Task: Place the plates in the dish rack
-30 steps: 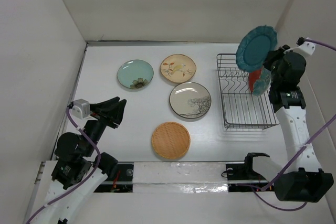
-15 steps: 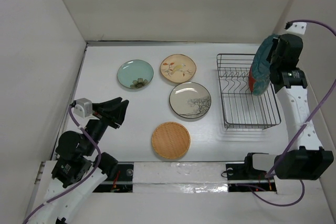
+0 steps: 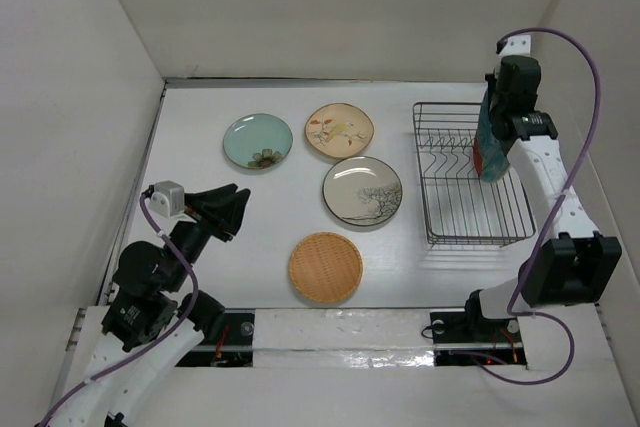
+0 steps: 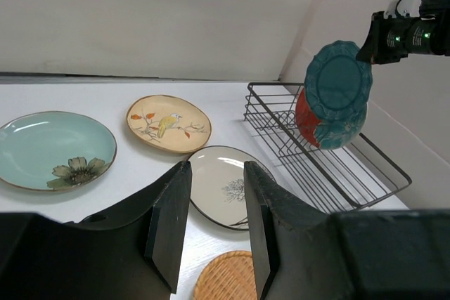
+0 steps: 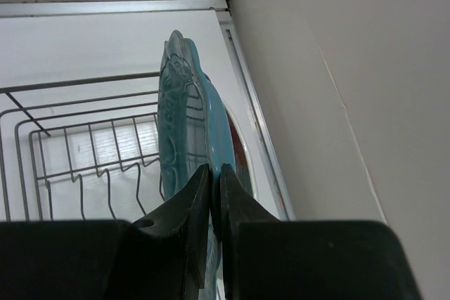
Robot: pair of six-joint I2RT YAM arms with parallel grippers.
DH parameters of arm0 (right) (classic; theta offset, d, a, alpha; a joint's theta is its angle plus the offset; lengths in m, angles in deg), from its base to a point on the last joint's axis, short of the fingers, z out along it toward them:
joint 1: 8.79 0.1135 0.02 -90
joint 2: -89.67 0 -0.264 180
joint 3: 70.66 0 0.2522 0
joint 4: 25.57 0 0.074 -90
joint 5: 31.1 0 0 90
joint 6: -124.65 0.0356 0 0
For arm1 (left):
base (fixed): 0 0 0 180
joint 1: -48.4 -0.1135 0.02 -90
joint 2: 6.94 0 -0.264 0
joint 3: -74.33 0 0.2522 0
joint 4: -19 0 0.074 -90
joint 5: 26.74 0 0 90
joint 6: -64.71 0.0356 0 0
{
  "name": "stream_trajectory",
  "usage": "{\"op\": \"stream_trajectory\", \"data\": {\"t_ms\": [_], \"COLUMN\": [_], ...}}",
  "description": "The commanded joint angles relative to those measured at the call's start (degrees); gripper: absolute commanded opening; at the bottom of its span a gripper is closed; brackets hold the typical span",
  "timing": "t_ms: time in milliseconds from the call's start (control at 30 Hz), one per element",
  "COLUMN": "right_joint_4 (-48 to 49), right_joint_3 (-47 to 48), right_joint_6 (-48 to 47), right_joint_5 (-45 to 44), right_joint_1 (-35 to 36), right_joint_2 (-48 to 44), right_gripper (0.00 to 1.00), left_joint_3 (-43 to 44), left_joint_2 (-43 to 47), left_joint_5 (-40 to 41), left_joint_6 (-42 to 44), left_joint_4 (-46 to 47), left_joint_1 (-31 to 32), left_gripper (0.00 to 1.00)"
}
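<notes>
My right gripper (image 3: pixel 497 119) (image 5: pixel 214 180) is shut on the rim of the dark teal plate (image 3: pixel 489 132) (image 5: pixel 179 114). It holds the plate upright and edge-on over the right side of the dish rack (image 3: pixel 470 202) (image 5: pixel 77 138). The red-and-teal plate (image 3: pixel 478 157) (image 5: pixel 240 151) stands in the rack right beside it. The pale green (image 3: pixel 258 140), beige floral (image 3: pixel 339 130), white tree (image 3: pixel 362 190) and woven-look (image 3: pixel 325 267) plates lie flat on the table. My left gripper (image 3: pixel 225 209) (image 4: pixel 214 230) is open and empty, above the table left of the woven-look plate (image 4: pixel 225 282).
The right wall (image 5: pixel 351 68) stands close beside the rack and my right arm. The table's raised back edge (image 3: pixel 300 80) runs behind the plates. The left wrist view shows the rack (image 4: pixel 337 170) with both plates (image 4: pixel 339 82) at its far end.
My right arm has turned the dark teal plate from facing the camera to edge-on and brought it down beside the red-and-teal plate. My left gripper has crept slightly to the right.
</notes>
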Motion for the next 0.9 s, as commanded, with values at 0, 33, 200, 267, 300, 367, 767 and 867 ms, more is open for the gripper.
{"op": "stream_trajectory", "data": {"t_ms": [0,33,200,267,300,367,767,867], "right_joint_4": [9.2,9.6,10.0,10.0,10.0,9.4,9.1,9.1], "right_joint_3": [5.1,4.7,2.8,2.6,2.3,1.9,-6.4,-8.3], "right_joint_6": [-5.9,-6.4,-8.4,-8.5,-8.8,-8.5,-1.7,2.2], "right_joint_5": [-1.2,-1.3,-1.4,-1.5,-1.4,-0.6,-2.3,0.3], "right_joint_1": [0.8,0.8,0.8,0.8,0.8,0.8,3.8,3.1], "right_joint_2": [-0.5,-0.5,-0.6,-0.6,-0.6,-0.3,-0.2,-1.7], "right_gripper": [0.0,0.0,0.0,0.0,0.0,0.0,0.0,0.0], "left_joint_3": [0.2,0.2,0.2,0.2,0.2,0.2,0.1,0.0], "left_joint_2": [-1.7,-1.8,-2.3,-2.3,-2.2,-2.2,-3.9,-4.3], "left_joint_5": [0.0,0.1,0.1,0.1,-0.1,-0.2,-0.3,-0.2], "left_joint_6": [-0.1,-0.1,-0.1,0.0,0.0,-0.1,-0.1,-0.1], "left_joint_4": [2.2,2.1,2.2,2.2,2.2,2.2,2.2,2.3], "left_joint_1": [0.3,0.3,0.3,0.3,0.3,0.3,0.3,0.3], "left_gripper": [0.33,0.33,0.33,0.33,0.33,0.33,0.33,0.33]}}
